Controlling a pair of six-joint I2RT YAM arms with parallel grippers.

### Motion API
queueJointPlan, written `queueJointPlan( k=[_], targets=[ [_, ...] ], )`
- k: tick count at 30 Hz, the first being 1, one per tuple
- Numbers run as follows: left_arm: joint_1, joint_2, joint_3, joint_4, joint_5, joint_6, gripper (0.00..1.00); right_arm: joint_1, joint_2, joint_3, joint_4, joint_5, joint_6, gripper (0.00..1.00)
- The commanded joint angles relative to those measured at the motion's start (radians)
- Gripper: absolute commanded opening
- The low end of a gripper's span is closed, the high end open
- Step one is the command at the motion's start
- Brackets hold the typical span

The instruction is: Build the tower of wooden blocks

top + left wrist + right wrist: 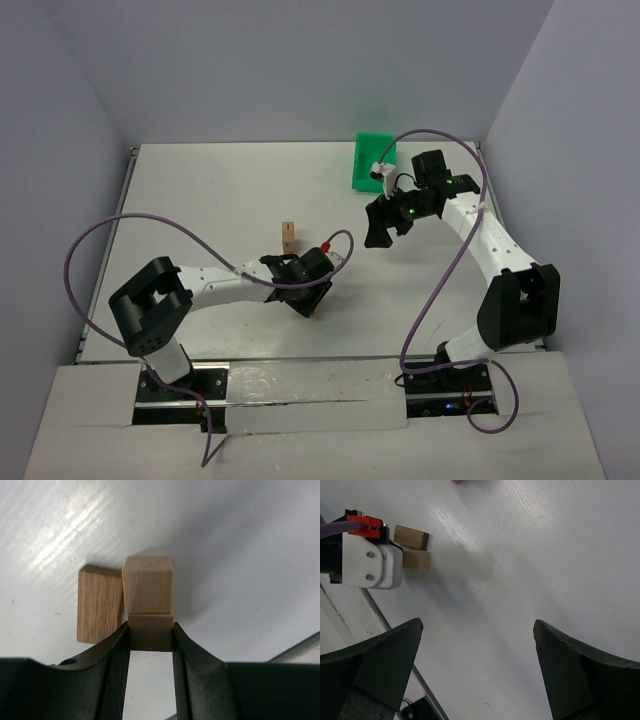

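Observation:
My left gripper (151,629) is shut on a tan wood block (150,635), its fingertips pressing both sides. A second wood block (148,584) touches the far face of the held one. Just left of that pair stands a longer tan wooden piece (100,604). From above, a short tower (288,236) stands mid-table, with the left gripper (282,262) right at its near side and the held block hidden under the fingers. The right gripper (477,625) hangs open over bare table, with nothing between its fingers. It sits right of the tower (378,230). Two blocks (412,549) show beside the left arm's white housing.
A green bin (375,160) sits at the back right, behind the right arm. Purple cables loop from both arms over the table. White walls close the table on three sides. The table's metal edge rail (375,612) runs along the right wrist view's lower left.

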Motion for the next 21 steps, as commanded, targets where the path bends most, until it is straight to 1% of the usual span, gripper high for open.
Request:
queueJointPlan(
  k=[1, 7, 11, 13, 14, 17, 21],
  targets=[
    [0.015, 0.056, 0.061, 0.049, -0.04, 0.038, 0.0, -0.009, -0.023, 0.015, 0.003, -0.023, -0.018, 1.0],
    [0.072, 0.119, 0.118, 0.049, -0.012, 0.051, 0.0, -0.009, -0.016, 0.01, 0.001, -0.029, -0.024, 1.0],
    [0.08, 0.137, 0.144, 0.058, -0.012, 0.066, 0.01, -0.011, -0.011, 0.009, 0.001, -0.031, -0.03, 1.0],
    [0.08, 0.138, 0.149, 0.06, -0.011, 0.071, 0.03, -0.009, -0.01, 0.009, 0.001, -0.032, -0.03, 1.0],
    [0.081, 0.142, 0.15, 0.063, -0.009, 0.075, 0.06, -0.01, -0.01, 0.009, 0.001, -0.035, -0.03, 1.0],
    [0.082, 0.152, 0.161, 0.059, -0.01, 0.086, 0.12, -0.011, -0.008, 0.008, 0.001, -0.035, -0.033, 1.0],
    [0.084, 0.153, 0.163, 0.057, -0.002, 0.097, 0.15, -0.011, -0.006, 0.005, 0.001, -0.037, -0.036, 1.0]
  ],
)
